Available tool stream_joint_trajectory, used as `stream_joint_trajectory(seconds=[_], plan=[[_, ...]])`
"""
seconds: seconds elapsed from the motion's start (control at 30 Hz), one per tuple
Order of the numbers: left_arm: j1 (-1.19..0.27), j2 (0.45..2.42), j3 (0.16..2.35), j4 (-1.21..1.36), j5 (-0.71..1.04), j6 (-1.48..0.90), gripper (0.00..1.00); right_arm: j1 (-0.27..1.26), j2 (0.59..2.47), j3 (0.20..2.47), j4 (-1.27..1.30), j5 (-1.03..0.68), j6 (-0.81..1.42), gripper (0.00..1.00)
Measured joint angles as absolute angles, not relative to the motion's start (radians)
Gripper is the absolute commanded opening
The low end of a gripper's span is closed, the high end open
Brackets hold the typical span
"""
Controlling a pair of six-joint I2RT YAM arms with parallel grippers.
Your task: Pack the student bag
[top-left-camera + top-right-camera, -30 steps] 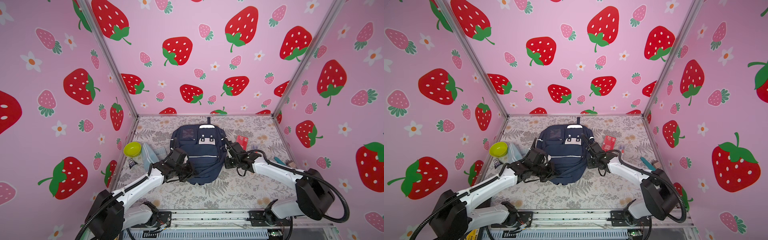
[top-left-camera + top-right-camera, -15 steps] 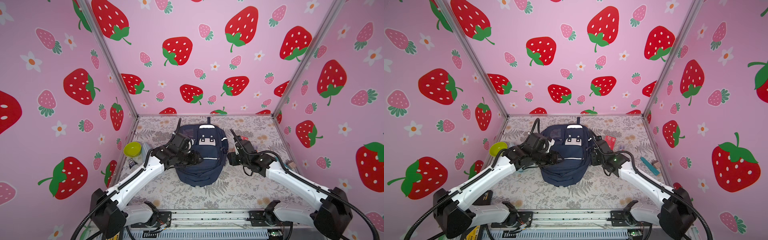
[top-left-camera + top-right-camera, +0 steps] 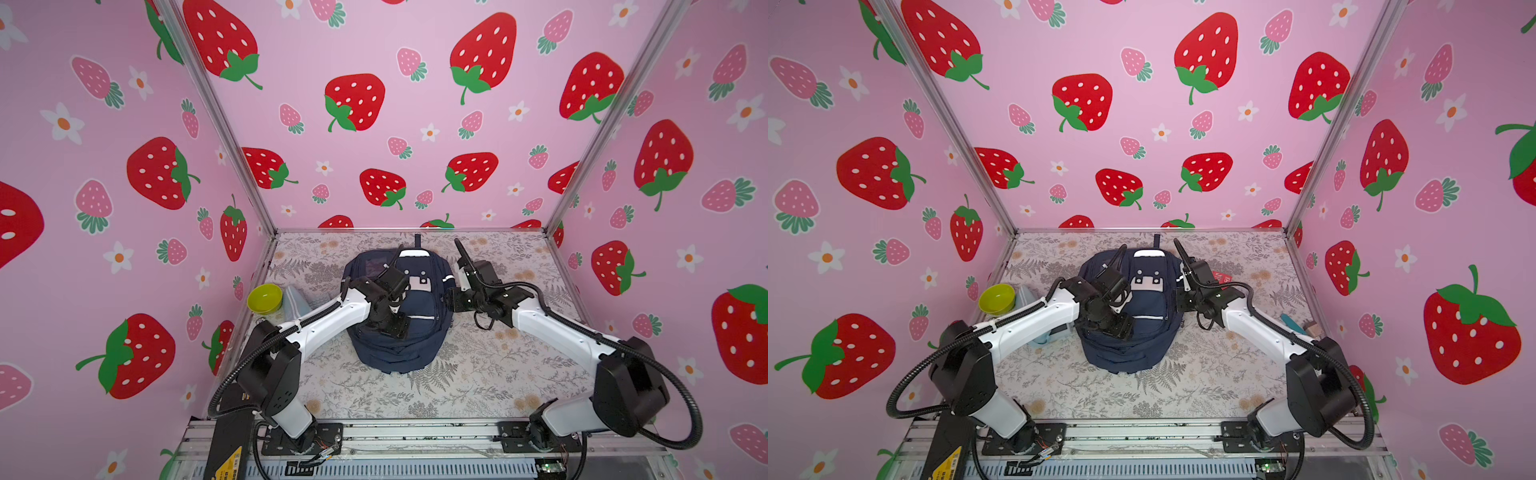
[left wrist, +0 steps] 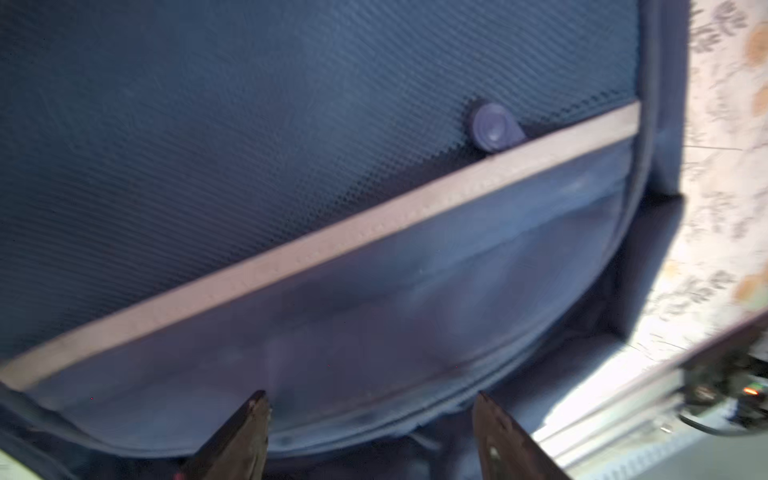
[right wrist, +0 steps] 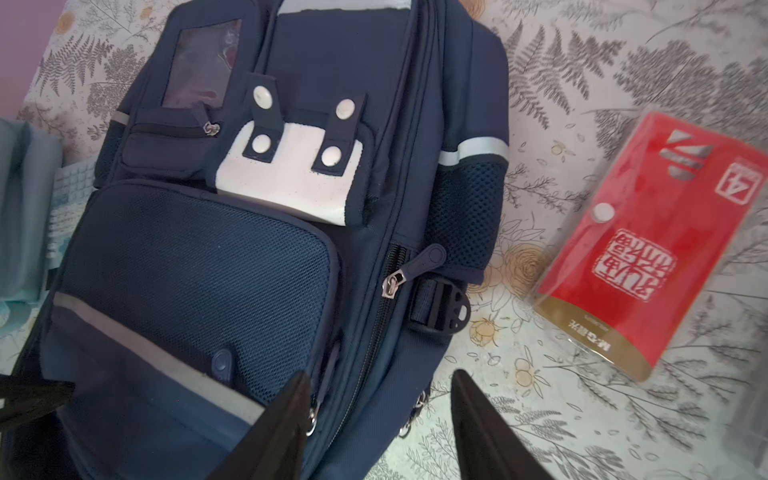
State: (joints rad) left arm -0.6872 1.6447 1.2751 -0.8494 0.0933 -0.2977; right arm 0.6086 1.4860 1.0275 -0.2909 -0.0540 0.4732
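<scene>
Bag [image 3: 399, 345] flat mid-surface [image 3: 478, 374], both claws spread.
It lies face-up. The left claw [image 4: 370, 399] hangs spread over its mesh front pocket, the right claw [image 5: 380, 378] spread at its zipped side; neither pinches anything. A red packet [image 5: 648, 249] lies beside it.

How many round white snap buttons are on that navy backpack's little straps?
4, on the navy-blue fabric backpack: two round white snaps on one short strap over the white patch, two on its neighbour. More may be hidden.

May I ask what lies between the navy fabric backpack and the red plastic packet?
Only bare floral tablecloth, seen in the right wrist view.
</scene>
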Motion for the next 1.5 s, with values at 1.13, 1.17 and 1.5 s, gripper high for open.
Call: stream_joint_trajectory(seconds=[1.13, 1.17, 1.5], plan=[[-0.619, 1.583, 1.192, -0.732, 0.085, -0.345, 0.22, 0.426, 1.826, 1.100, -0.087, -0.543, 0.418, 0.36], [-0.617, 1.583, 1.188, -0.730, 0.092, -0.348, 0.22, 0.425, 1.816, 1.091, -0.084, -0.549, 0.420, 0.34], [-0.580, 1.583, 1.156, -0.713, 0.155, -0.371, 0.15, 0.456, 1.758, 1.019, -0.067, -0.566, 0.422, 0.29]])
